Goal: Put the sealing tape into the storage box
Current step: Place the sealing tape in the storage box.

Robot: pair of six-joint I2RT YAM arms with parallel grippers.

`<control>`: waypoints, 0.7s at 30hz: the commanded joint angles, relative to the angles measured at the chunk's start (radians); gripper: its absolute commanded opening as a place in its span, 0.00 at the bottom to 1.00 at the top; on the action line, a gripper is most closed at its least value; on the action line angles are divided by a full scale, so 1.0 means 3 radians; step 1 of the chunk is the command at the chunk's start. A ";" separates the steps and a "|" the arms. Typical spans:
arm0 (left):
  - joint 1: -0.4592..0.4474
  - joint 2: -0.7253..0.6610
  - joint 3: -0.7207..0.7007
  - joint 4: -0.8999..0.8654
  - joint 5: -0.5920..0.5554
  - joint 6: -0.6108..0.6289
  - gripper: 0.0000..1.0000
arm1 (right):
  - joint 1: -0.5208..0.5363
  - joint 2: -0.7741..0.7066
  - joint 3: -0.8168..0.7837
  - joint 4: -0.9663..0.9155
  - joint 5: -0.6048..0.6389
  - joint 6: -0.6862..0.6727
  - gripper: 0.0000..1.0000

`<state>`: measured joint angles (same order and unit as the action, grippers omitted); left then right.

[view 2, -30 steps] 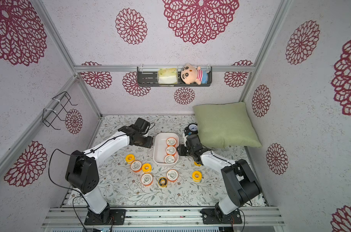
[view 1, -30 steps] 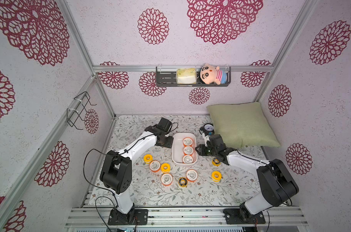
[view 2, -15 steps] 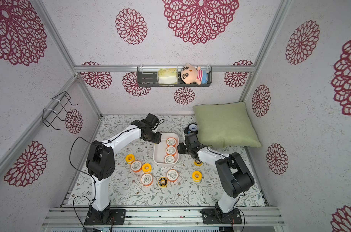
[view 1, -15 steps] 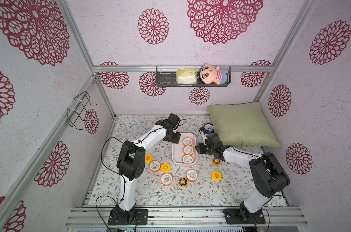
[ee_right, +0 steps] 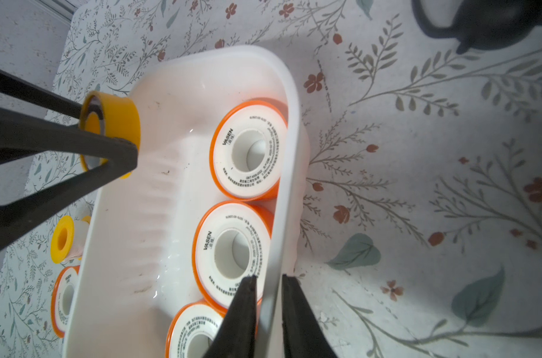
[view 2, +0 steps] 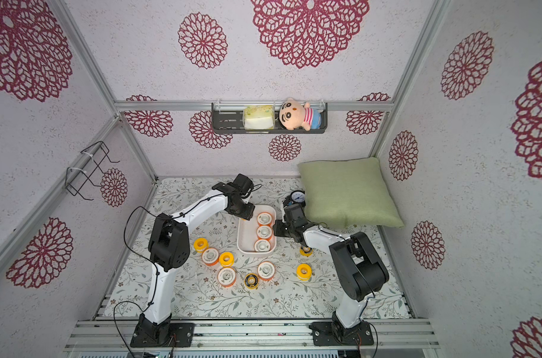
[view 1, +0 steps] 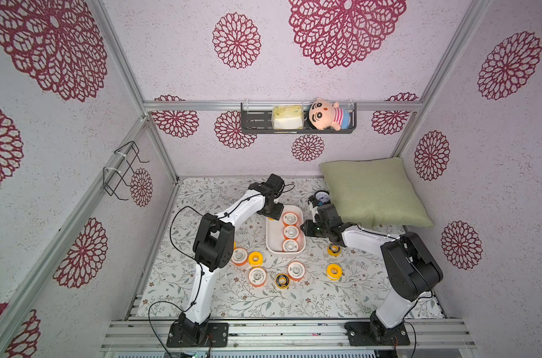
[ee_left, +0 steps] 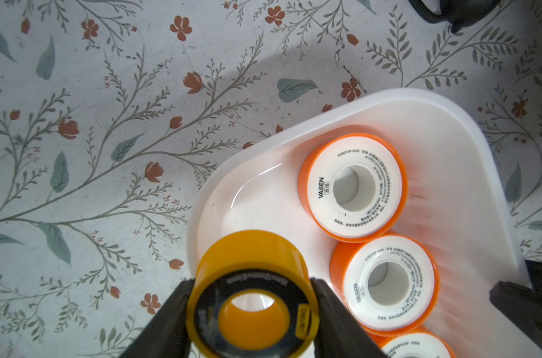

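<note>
The white storage box (view 1: 269, 238) (view 2: 241, 238) lies mid-table with three white-faced, orange-rimmed sealing tape spools (view 1: 290, 232) in a row along its right side. My left gripper (ee_left: 251, 297) (view 1: 274, 215) is shut on a yellow spool with a black ring face (ee_left: 251, 257), held over the box's far left corner. My right gripper (ee_right: 269, 280) (view 1: 303, 227) is shut on the box's right wall (ee_right: 279, 235), one finger inside and one outside. Several loose spools (view 1: 257, 276) (view 2: 303, 271) lie on the table nearer the front.
A black alarm clock (view 1: 321, 196) stands just behind my right gripper, against a green pillow (view 1: 372, 192) at the back right. A dark wall shelf (view 1: 257, 121) holds a plush doll. A wire rack (view 1: 121, 170) hangs on the left wall.
My left arm has swung rightward with the yellow spool, from beside the box to over its far left corner. My right gripper has closed on the box's right wall.
</note>
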<state>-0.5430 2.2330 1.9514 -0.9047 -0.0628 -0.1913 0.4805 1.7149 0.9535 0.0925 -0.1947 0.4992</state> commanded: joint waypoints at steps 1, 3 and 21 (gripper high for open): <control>-0.0074 0.0103 0.0115 -0.0132 -0.0141 0.0106 0.56 | -0.0023 0.0010 0.0086 0.0003 -0.0031 0.0027 0.20; -0.0095 0.0140 0.0157 -0.0159 -0.0196 0.0124 0.57 | -0.0022 0.0010 0.0084 0.0014 -0.0048 0.0030 0.20; -0.0179 0.0423 0.0448 -0.0300 -0.0547 0.0182 0.60 | -0.0024 0.0031 0.0091 0.0009 -0.0097 0.0033 0.21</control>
<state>-0.5907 2.3367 2.0693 -0.9726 -0.1974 -0.1486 0.4801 1.7206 0.9535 0.0933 -0.2150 0.4992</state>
